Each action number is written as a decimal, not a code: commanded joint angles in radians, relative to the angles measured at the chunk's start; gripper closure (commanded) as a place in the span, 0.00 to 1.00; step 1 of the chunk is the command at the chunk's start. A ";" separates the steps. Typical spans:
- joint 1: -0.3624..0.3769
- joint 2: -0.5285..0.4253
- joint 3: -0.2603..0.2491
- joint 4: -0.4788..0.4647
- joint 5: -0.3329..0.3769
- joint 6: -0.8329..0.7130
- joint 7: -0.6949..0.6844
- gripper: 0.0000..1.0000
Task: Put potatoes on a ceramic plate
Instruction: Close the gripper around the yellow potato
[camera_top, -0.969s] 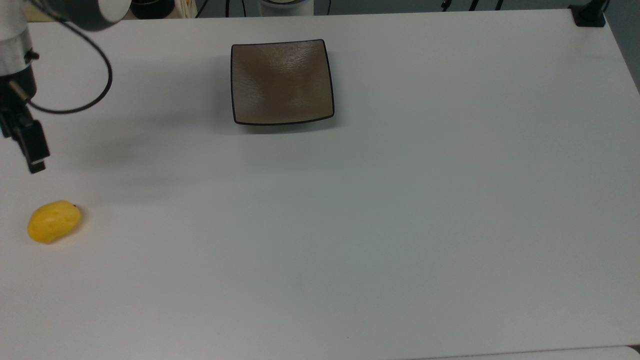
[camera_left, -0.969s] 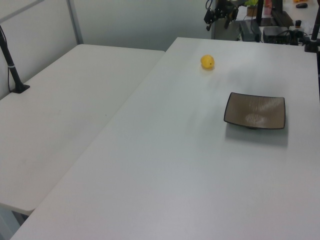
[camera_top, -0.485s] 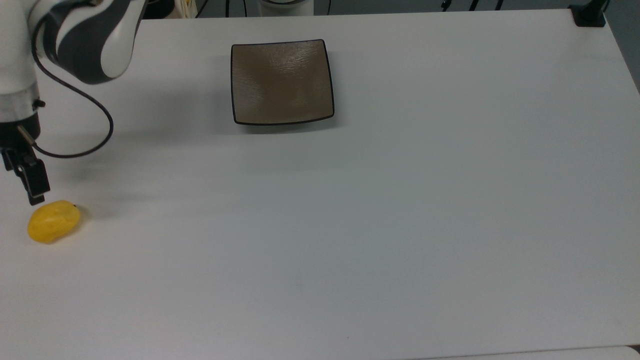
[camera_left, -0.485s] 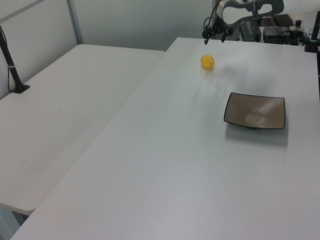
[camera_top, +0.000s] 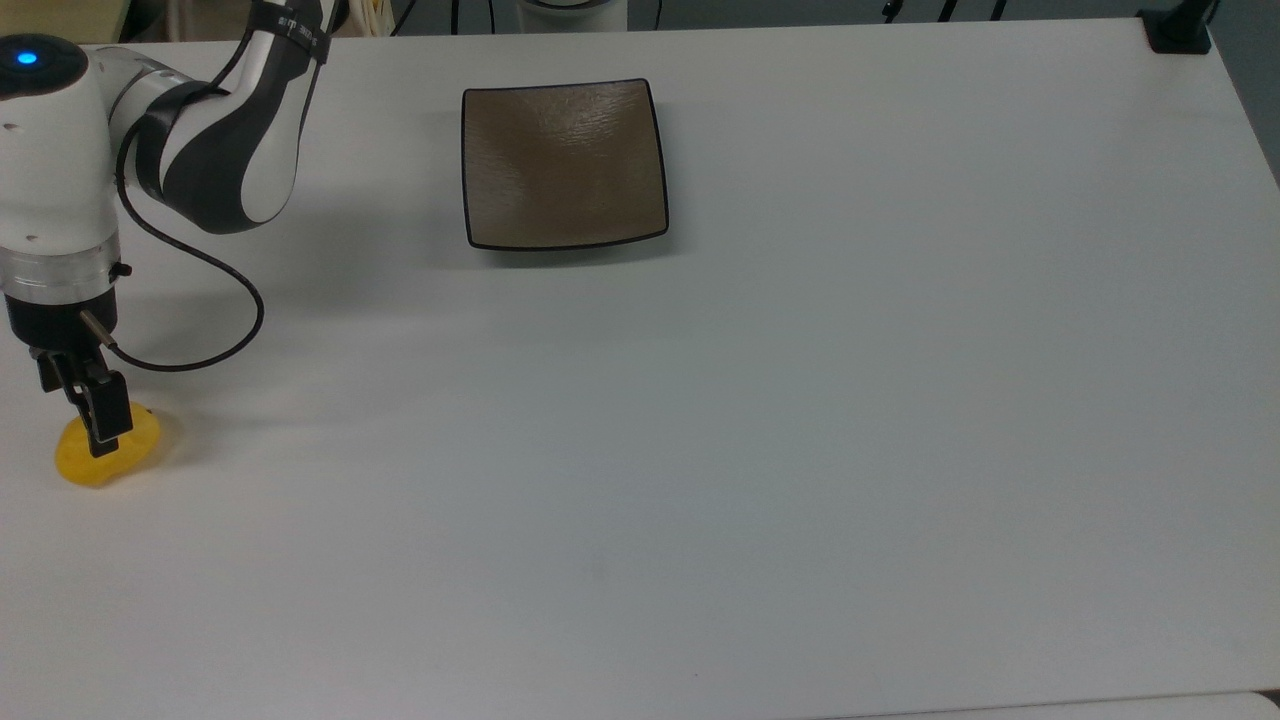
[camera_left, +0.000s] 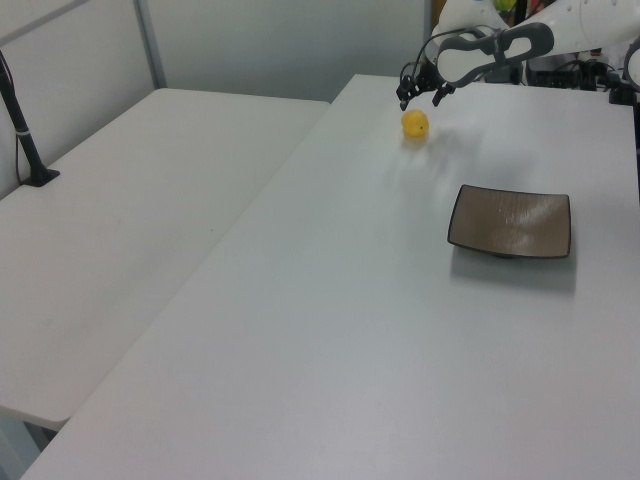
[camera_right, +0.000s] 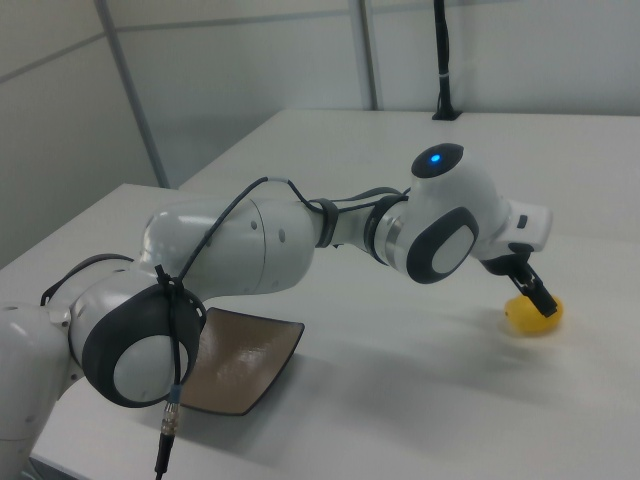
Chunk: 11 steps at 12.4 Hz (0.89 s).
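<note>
Tool: the black two-finger tool (camera_top: 100, 440) hangs directly over the potato (camera_top: 100, 458), its fingers spread; in the left view the two fingers (camera_left: 403, 101) point down with a clear gap between them, just above the potato (camera_left: 415, 123). In the right view one dark finger (camera_right: 537, 297) overlaps the top of the potato (camera_right: 533, 316); whether it touches cannot be told. The tool holds nothing.

Arm: one white and dark grey Franka arm (camera_top: 215, 150) reaches in from the top view's upper left corner, elbow bent, wrist pointing down at a slant to the desk. A blue light (camera_top: 25, 57) glows on the wrist housing. A black cable (camera_top: 200, 345) loops from the wrist out over the desk.

Potato: one, small, bright yellow, oval, lying on the desk at the top view's far left edge, partly covered by the tool. It is not on the plate.

Ceramic plate: one, square, grey-brown with a thin black rim (camera_top: 563, 163), with nothing on it. It sits near the top view's upper middle, well apart from the potato, to its right.

Desk: one white desk (camera_top: 800, 450) carries both things. In the left view a second white desk (camera_left: 120, 230) stands alongside to the left view's left.
</note>
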 joint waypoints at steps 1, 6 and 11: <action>0.000 0.033 0.002 0.022 0.020 0.050 -0.024 0.00; 0.012 0.056 0.005 0.010 0.019 0.104 -0.025 0.00; 0.016 0.076 0.005 0.009 0.016 0.110 -0.061 0.03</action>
